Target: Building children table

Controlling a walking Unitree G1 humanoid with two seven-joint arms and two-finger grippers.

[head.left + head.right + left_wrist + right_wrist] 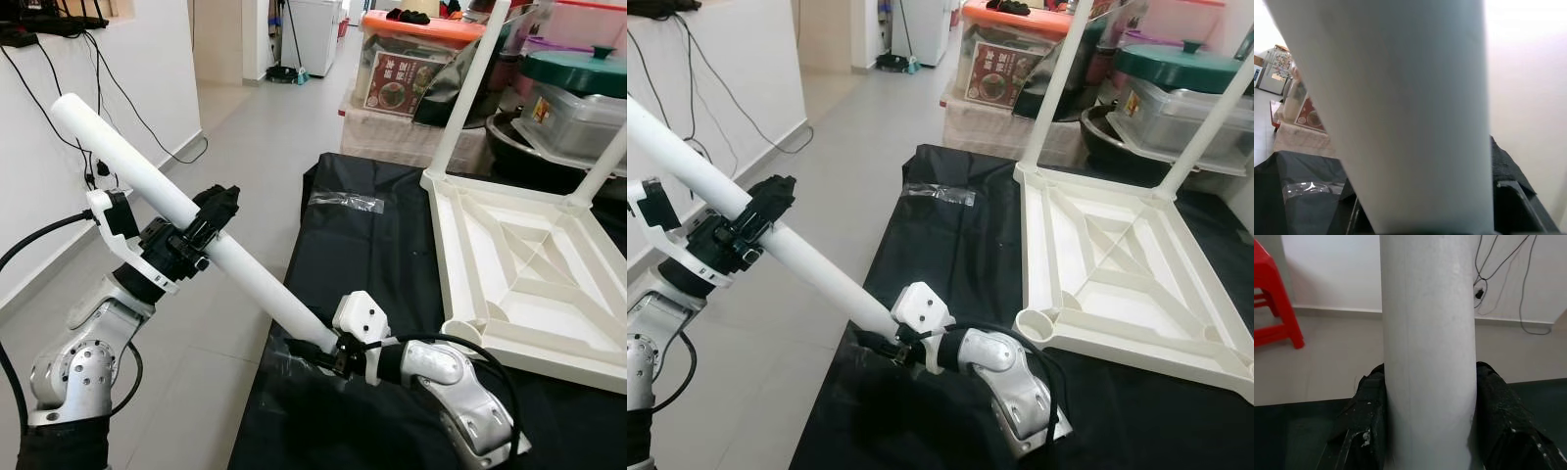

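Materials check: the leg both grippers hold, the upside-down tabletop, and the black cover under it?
Leg: likely plastic tube, smooth matte white, faint lengthwise seam.
Tabletop: moulded plastic, off-white, ribbed underside with round sockets.
Cover: probably black plastic sheet, creased with slight sheen.

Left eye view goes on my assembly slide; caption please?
Both grippers, left and right, hold a white table leg beside the upturned tabletop.
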